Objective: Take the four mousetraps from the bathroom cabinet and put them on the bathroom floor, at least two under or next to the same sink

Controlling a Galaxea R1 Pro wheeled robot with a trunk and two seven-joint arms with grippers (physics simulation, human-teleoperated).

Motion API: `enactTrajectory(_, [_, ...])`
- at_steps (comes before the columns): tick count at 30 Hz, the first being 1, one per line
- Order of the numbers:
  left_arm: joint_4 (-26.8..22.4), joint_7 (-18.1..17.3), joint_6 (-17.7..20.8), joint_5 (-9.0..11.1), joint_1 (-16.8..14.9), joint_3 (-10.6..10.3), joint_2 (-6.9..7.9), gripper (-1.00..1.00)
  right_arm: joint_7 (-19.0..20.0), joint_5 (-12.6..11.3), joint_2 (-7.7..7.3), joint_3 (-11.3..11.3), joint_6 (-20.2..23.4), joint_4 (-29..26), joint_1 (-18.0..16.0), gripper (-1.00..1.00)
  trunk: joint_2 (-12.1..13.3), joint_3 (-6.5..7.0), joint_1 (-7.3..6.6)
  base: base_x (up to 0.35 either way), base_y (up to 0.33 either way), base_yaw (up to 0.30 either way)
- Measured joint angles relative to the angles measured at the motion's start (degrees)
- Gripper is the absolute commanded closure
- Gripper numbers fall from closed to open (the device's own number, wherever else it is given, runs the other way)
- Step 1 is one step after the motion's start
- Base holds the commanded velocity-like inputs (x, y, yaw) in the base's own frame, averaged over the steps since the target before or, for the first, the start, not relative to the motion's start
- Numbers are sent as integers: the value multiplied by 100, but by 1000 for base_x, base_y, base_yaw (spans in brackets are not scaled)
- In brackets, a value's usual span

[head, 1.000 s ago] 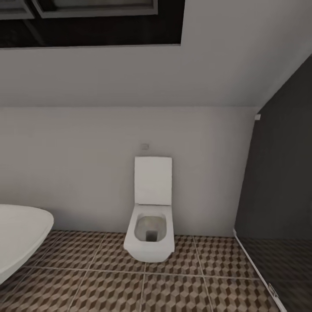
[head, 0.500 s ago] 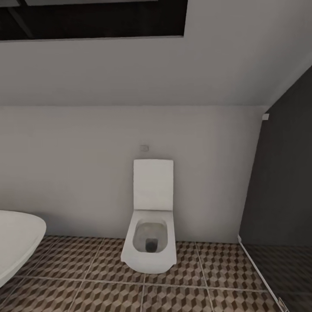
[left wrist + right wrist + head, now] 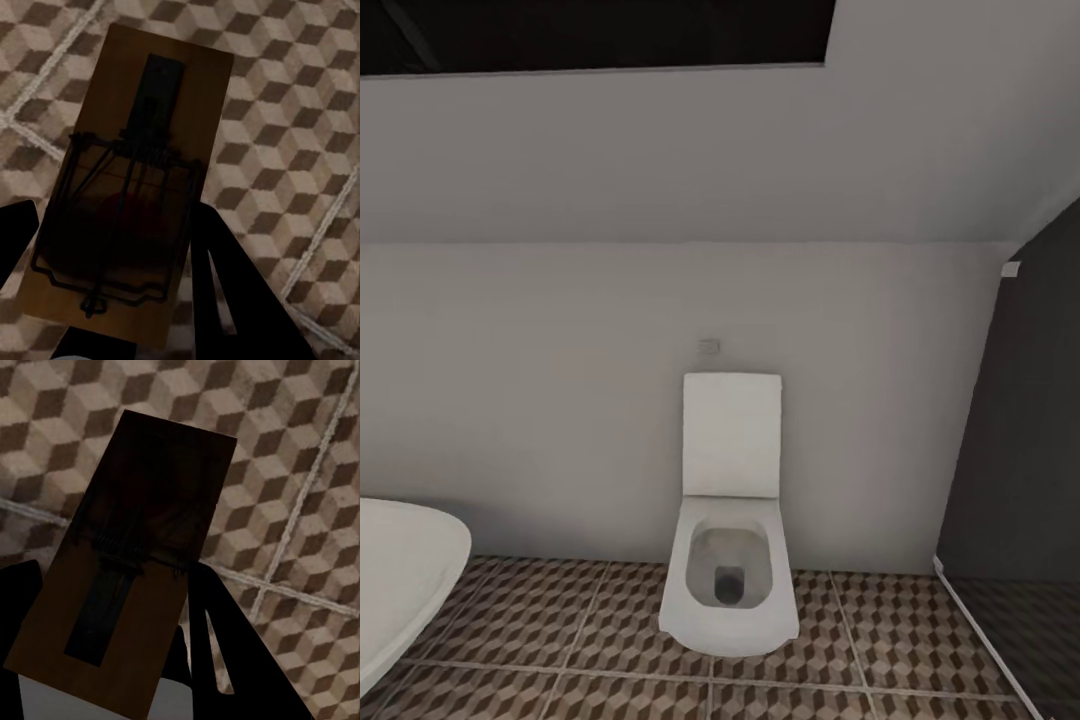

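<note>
Head cam: I'm facing a white wall-hung toilet (image 3: 729, 590) w/ its lid (image 3: 731, 435) raised upright against the grey back wall (image 3: 540, 400). A small flush plate (image 3: 709, 346) sits on the wall just above the lid. At near left a curved white sink rim (image 3: 405, 570) cuts into the frame. At right a dark glass shower panel (image 3: 1025, 440) runs from the far wall toward me. The bathroom floor (image 3: 560, 630) is cube-pattern tile, brown/beige/white, pale grout lines. Up top there's a dark recess (image 3: 590, 30) in the ceiling.

Left wrist cam: my left gripper (image 3: 112, 247) is clenched on a mousetrap (image 3: 127, 187), dark fingers (image 3: 225, 285) either side of the tan board. The board is held above the patterned tiles, not touching them. Its wire spring and bar are visible across the middle, w/ a faint red spot near the gripper end, in shadow.

Right wrist cam: my right gripper (image 3: 105, 637) is likewise clamped on a second mousetrap (image 3: 131, 562), a finger (image 3: 225, 652) on each long edge. This board is tilted, w/ the wire coil across its middle and a dark plate toward the gripper end. It is in deep shadow, so I can't make out the red spot. Tiled floor lies beyond, apart from the trap.
</note>
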Motion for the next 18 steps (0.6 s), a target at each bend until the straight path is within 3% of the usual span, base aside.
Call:
enactTrajectory(6, [0,6,-1,0,-1,-7,0,100,-2,-13,7,3,-3,-2,0,100,0,0,2,96,80,-20])
enactTrajectory(18, [-8,8,-8,-17,-1,-9,0,100,-2,-22,9,0,4,-1,1,100,0,0,3,4,3,-174])
